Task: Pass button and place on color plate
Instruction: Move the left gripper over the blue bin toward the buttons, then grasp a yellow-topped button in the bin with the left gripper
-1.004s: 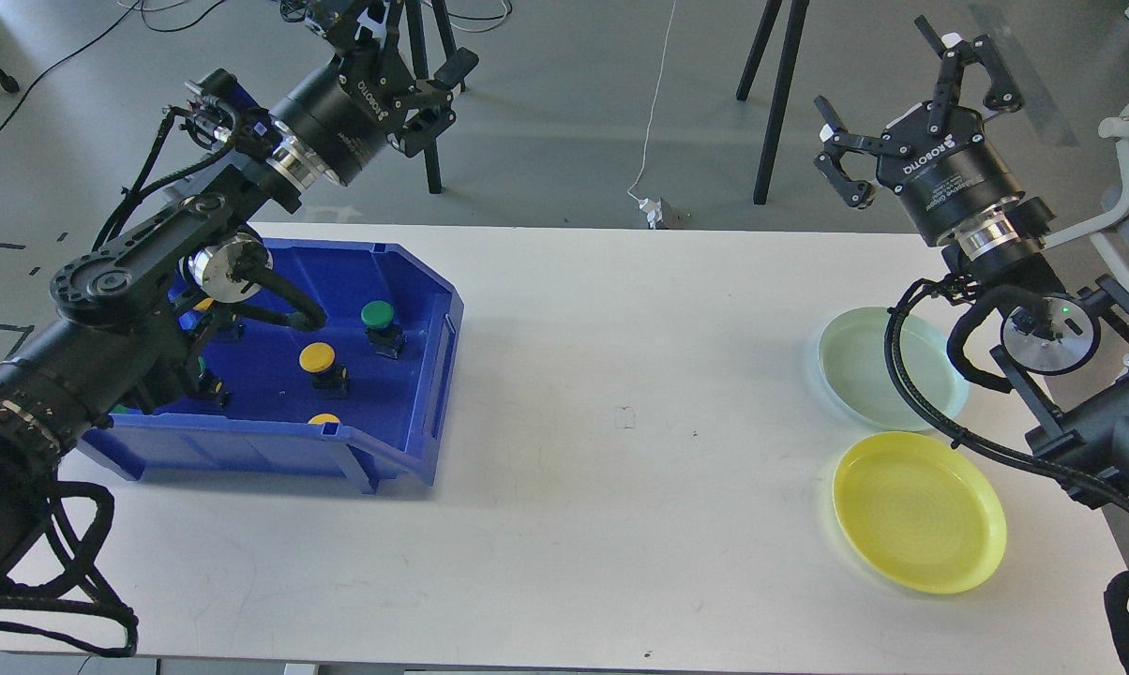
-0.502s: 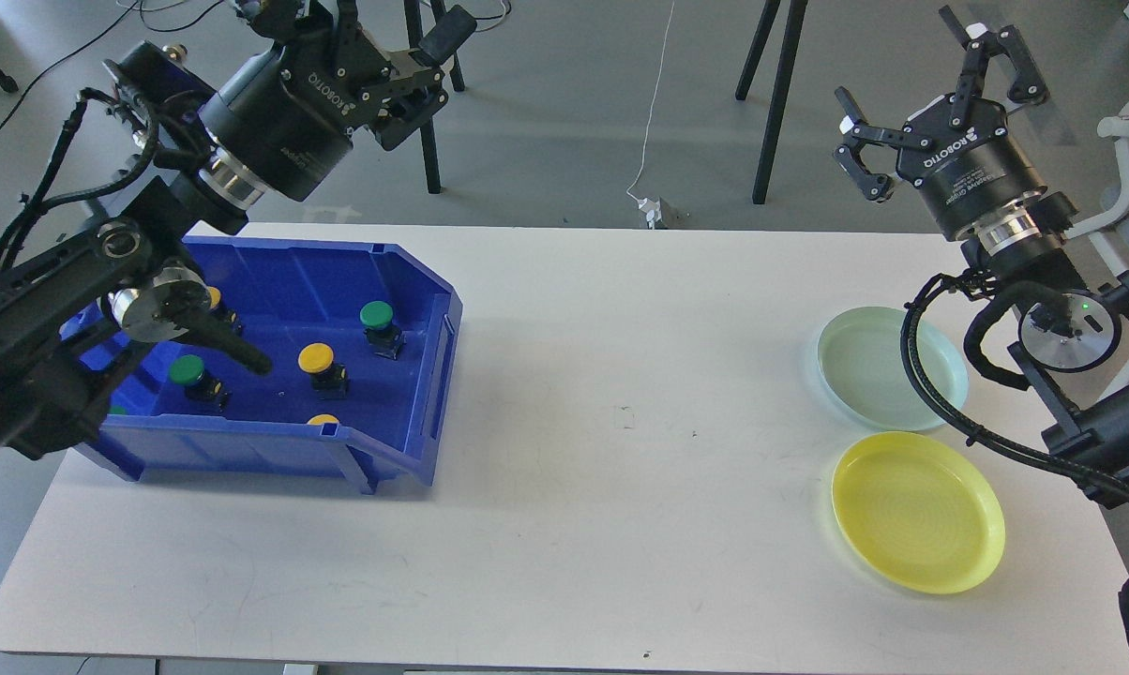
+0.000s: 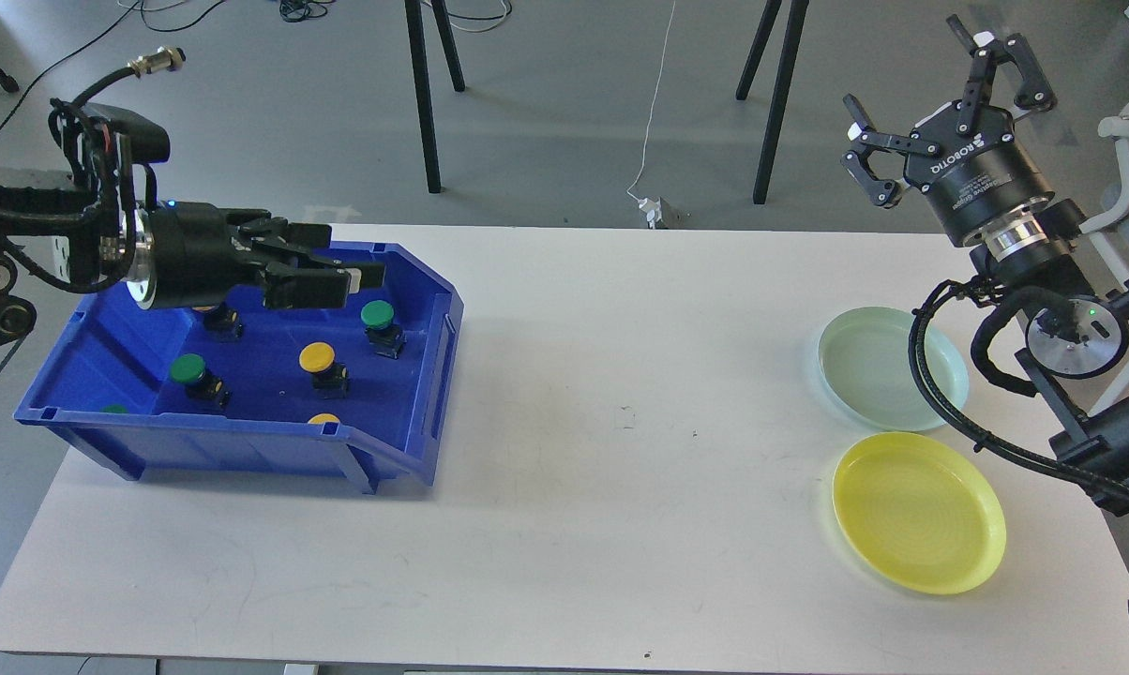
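- The left tool (image 3: 344, 272) slants downward over the far part of the blue bin (image 3: 414, 394), its tip pointing toward the table's middle. Its fingers overlap from this angle, so I cannot tell whether they are apart or together; nothing shows between them.
- Just below the left tool's tip, a green button (image 3: 378, 316) stands upright on the bin floor, close to the wall on the side the tool points to.
- A yellow button (image 3: 318, 358) stands nearer the camera than the tool, under its fingers' line and beside the green one.
- A second green button (image 3: 188, 369) sits below the tool's body, toward the arm's side of the bin.
- Another dark-based button (image 3: 219, 322) is partly hidden under the tool's body; its cap colour is unclear.
- At the bin's near wall, a yellow cap (image 3: 323, 419) and a green cap (image 3: 114, 409) just peek over the rim.
- The right tool (image 3: 940, 103) is held high beyond the table's far edge, fingers spread wide and holding nothing.
- Below the right tool, toward the camera, a pale green plate (image 3: 865, 375) rests on the table (image 3: 621, 487).
- A yellow plate (image 3: 916, 511) lies nearer still, just beside the green plate; both are bare and well apart from the left tool.
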### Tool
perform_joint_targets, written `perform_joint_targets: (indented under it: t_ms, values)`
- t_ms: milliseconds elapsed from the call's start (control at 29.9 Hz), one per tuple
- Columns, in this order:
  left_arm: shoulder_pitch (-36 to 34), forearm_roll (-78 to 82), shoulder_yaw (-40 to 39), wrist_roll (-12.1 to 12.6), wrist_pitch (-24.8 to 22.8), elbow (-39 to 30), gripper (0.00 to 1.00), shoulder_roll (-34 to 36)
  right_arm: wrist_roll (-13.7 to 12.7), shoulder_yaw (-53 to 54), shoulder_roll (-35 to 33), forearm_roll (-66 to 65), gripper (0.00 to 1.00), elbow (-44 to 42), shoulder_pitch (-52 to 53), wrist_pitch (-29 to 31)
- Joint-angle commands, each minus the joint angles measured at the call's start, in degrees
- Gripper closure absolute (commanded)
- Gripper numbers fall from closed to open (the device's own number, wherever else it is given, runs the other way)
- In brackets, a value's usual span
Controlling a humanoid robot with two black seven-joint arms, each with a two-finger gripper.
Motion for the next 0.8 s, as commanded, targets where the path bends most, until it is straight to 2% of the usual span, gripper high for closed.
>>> perform_joint_targets:
  t_ms: [0,335,770]
  values:
    - [0.3,1.6,5.1,0.0,0.4,7.6,0.01,-5.7,0.0,0.1,0.0,0.0,0.01,0.0,-0.7,0.0]
    - [8.5,1.4,5.5,0.0,1.3,19.1,0.01,-14.2,0.1,0.2,-1.2,0.0,0.01,-0.1,-2.7,0.0]
    - [14.0,0.9,5.1,0.0,1.4,31.2,0.01,-20.6,0.4,0.2,-1.4,0.0,0.01,-0.1,-3.4,0.1]
